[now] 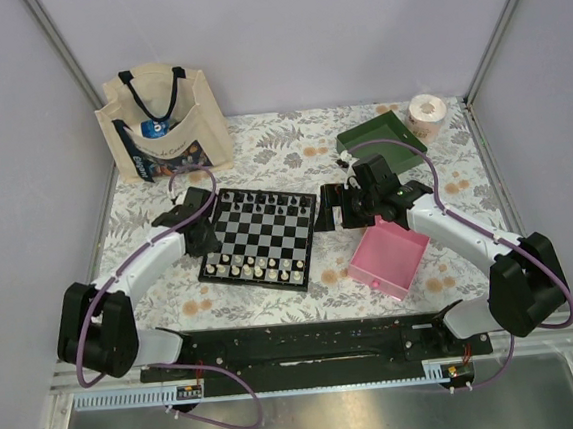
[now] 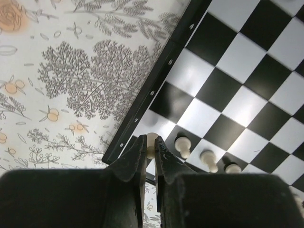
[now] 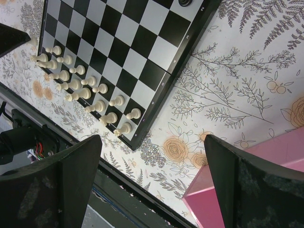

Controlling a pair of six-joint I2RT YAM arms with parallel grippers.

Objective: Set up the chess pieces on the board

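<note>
The checkered board (image 1: 264, 232) lies in the middle of the table. Black pieces (image 1: 270, 198) stand on its far rows and cream-white pieces (image 1: 261, 268) on its near rows. My left gripper (image 1: 209, 244) is at the board's near left corner. In the left wrist view it (image 2: 150, 145) is shut on a cream-white pawn (image 2: 151, 140) over the square behind the corner one, beside other white pawns (image 2: 182, 144). My right gripper (image 1: 338, 208) hangs just right of the board, open and empty (image 3: 152, 140). The right wrist view shows the board (image 3: 123, 52) with two rows of white pieces (image 3: 80, 86).
A pink tray (image 1: 391, 258) sits right of the board, under my right arm, and shows in the right wrist view (image 3: 266, 185). A green tray (image 1: 380, 138) and a tape roll (image 1: 426, 112) are at the back right. A tote bag (image 1: 163, 125) stands at the back left.
</note>
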